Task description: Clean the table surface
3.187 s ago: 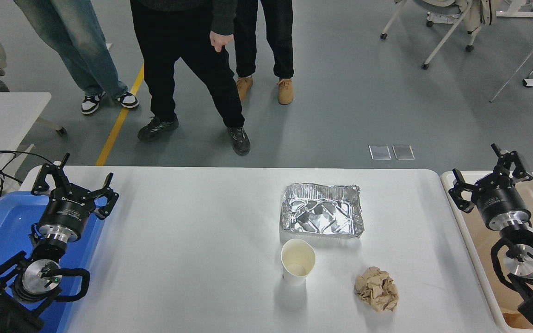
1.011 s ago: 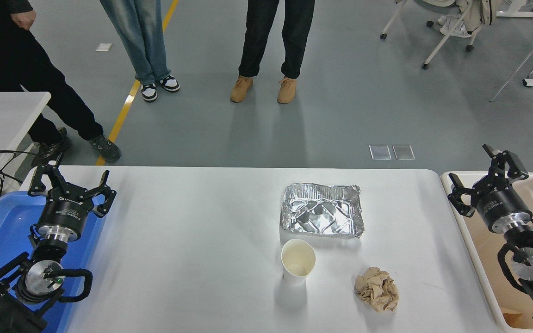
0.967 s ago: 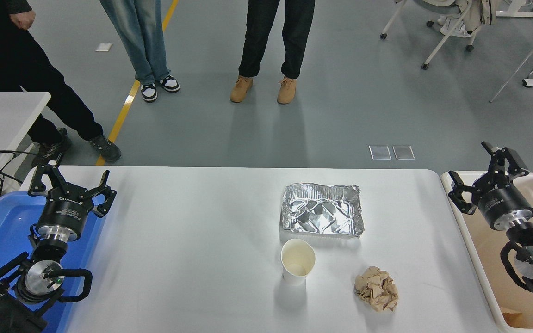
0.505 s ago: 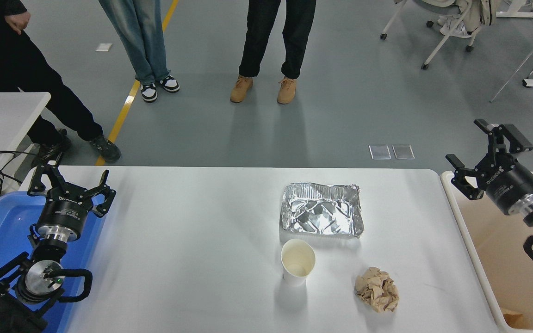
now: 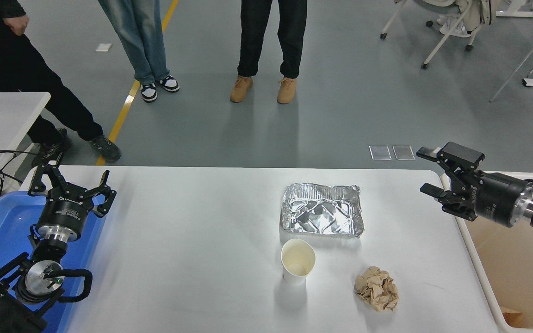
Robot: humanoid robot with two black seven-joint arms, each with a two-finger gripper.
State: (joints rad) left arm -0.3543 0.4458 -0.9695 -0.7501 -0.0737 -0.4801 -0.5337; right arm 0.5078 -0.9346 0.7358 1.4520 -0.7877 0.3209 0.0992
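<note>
Table surface (image 5: 192, 259) beside right gripper (image 5: 426, 172), spread wide, empty.

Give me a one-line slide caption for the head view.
Open right gripper points toward foil tray, paper cup and crumpled paper on white table.

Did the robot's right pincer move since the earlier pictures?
Yes. The right pincer swung leftward from above the beige bin toward the table surface, now pointing left over its right edge, open.

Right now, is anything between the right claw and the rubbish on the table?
Nothing visible: bare table surface lies between the open right gripper and the foil tray, paper cup and crumpled paper.
</note>
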